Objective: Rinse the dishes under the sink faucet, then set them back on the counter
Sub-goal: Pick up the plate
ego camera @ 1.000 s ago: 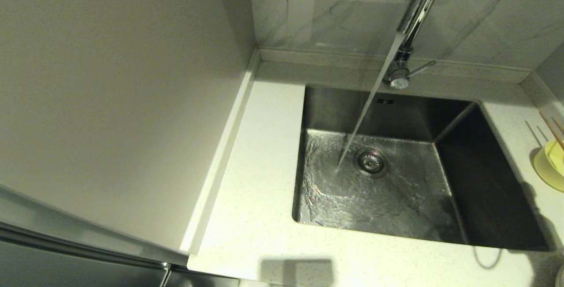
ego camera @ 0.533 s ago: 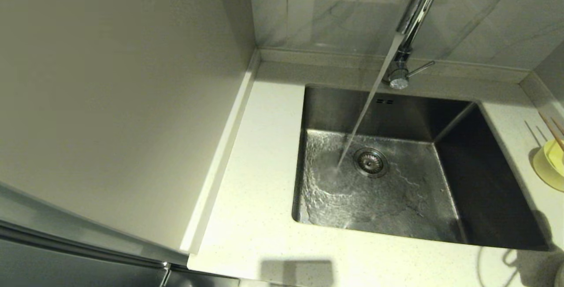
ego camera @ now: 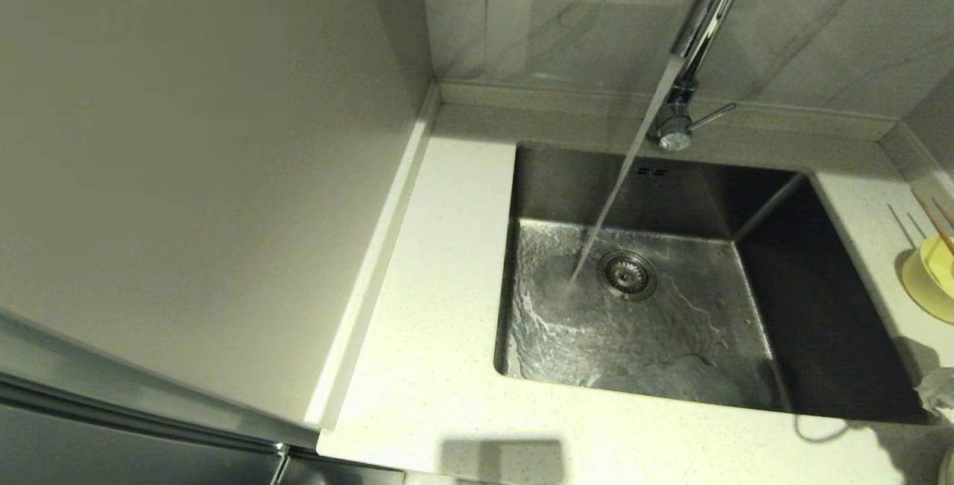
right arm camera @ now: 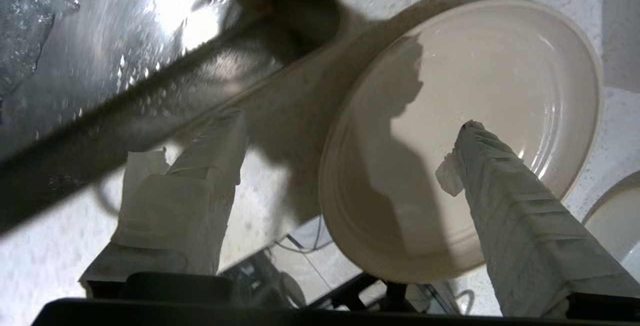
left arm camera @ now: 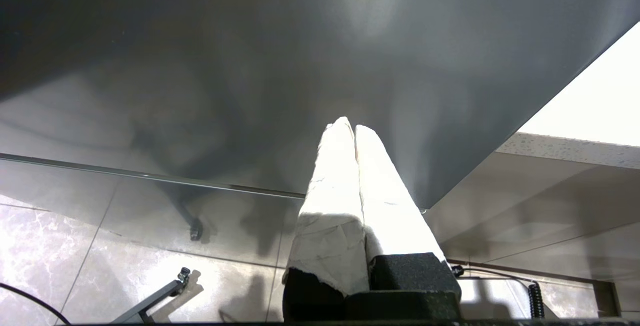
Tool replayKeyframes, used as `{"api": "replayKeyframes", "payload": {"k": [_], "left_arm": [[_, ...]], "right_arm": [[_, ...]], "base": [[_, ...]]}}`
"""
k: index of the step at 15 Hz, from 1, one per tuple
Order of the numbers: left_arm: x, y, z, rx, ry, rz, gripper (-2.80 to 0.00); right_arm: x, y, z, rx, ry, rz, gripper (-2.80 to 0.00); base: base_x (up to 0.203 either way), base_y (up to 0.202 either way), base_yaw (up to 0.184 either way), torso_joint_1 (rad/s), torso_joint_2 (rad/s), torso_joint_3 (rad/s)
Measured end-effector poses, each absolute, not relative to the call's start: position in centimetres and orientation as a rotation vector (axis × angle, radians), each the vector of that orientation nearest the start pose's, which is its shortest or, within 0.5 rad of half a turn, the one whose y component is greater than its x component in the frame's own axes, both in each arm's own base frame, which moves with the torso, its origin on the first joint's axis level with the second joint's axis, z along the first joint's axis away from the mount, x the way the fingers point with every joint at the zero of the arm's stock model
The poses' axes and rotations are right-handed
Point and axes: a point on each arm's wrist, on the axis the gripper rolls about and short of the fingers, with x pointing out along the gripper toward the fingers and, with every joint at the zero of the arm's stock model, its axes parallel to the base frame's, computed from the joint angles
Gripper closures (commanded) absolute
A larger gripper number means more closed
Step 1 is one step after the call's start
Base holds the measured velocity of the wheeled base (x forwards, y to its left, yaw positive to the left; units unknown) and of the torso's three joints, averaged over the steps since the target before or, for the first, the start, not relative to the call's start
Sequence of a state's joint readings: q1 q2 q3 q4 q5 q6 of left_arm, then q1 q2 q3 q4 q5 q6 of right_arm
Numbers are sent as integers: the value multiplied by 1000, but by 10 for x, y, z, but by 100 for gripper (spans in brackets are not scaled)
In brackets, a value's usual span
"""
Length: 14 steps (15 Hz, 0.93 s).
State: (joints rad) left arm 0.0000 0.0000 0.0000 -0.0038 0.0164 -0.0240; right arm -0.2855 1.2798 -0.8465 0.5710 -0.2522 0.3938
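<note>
Your right pincer hangs spread wide above the plate on the table; your left pincer is parked, pressed together; faucet running.

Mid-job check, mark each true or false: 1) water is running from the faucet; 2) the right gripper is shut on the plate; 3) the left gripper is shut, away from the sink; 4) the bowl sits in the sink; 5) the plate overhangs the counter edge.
1) True: a stream falls from the faucet into the sink.
2) False: the right gripper is open, with the plate between its fingers, not clamped.
3) True: the left gripper is shut, below the counter.
4) False: the bowl sits on the counter, right of the sink.
5) True.
</note>
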Motion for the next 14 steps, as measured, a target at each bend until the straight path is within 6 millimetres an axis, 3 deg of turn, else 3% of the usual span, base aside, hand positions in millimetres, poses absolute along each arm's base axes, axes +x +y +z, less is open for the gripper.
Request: {"api": "replayKeyframes", "payload": {"k": [5, 14], "left_arm": [[-23, 0, 76, -24, -4, 16, 0], [-23, 0, 76, -24, -4, 16, 0]], "right_arm": [[150, -52, 184, 415, 918, -806, -280], [152, -50, 177, 522, 943, -771, -280]], "base": [[0, 0, 0, 0, 0, 0], [0, 0, 0, 0, 0, 0]]}}
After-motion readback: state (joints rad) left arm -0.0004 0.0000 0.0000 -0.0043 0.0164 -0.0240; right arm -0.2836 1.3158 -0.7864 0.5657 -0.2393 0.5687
